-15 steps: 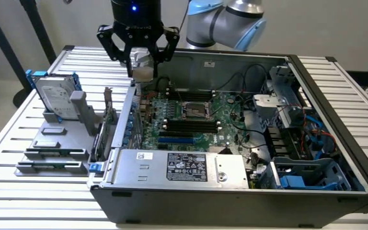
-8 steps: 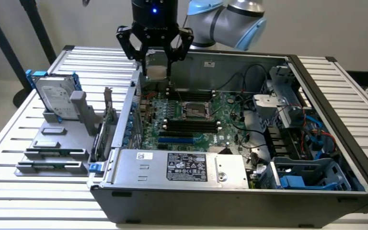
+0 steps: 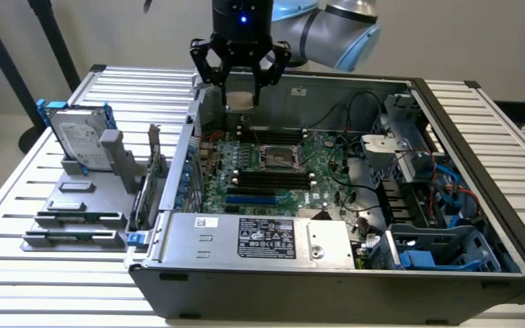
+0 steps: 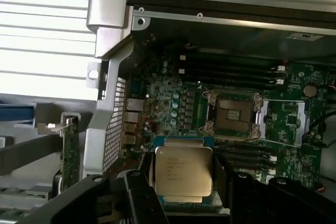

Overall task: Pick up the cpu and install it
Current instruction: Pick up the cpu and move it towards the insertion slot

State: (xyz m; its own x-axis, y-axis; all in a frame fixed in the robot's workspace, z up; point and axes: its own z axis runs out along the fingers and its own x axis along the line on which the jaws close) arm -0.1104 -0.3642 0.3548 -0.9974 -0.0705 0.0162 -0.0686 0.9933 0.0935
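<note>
Over the far side of the open case point(image 3: 481, 287) | pincer point(image 3: 240, 90) clamped on cpu point(image 3: 238, 100), held above the board, apart from the bare socket point(image 3: 277, 158) | cpu top shows printed lines, unreadable | power supply label point(image 3: 266, 239): text illegible | pincer fingers point(image 4: 137, 195) partly cut off in wrist view

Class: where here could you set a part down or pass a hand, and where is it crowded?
Free: the slatted table between the tray blocks and its near edge, and the strip on the exterior view's right of the computer case. Crowded: inside the case, around the socket and cables; the pincer holds the cpu over it.
</note>
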